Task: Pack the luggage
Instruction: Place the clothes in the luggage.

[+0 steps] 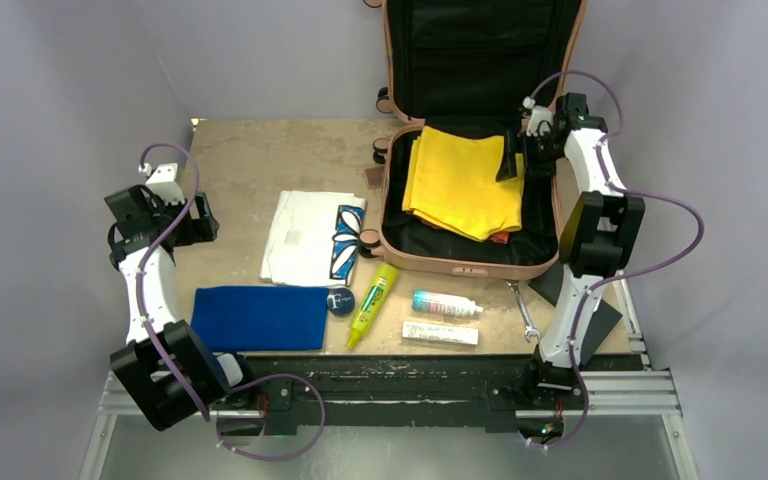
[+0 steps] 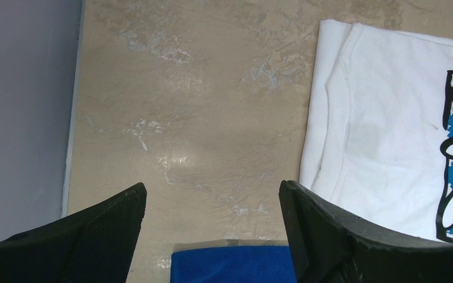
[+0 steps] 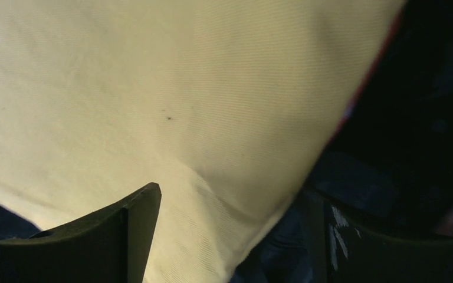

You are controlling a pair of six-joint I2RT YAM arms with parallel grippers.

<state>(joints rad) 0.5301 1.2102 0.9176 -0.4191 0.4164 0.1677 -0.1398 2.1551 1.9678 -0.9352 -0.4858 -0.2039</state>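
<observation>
The luggage [image 1: 470, 264] lies open at the surface's far right corner, directly below the nearer right end effector [image 3: 236, 203], spread wide and empty above the yellow cloth [image 1: 460, 180]. Left end effector [image 2: 212, 194]: spread, empty.

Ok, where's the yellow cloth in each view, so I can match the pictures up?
Top external: the yellow cloth lies folded inside the open luggage, upper centre-right of the picture.
Right wrist: it fills the left and centre of the frame.
Left wrist: not in it.
Shared landmark: the black lining of the luggage, dark beside the cloth in the top and right wrist views.
</observation>
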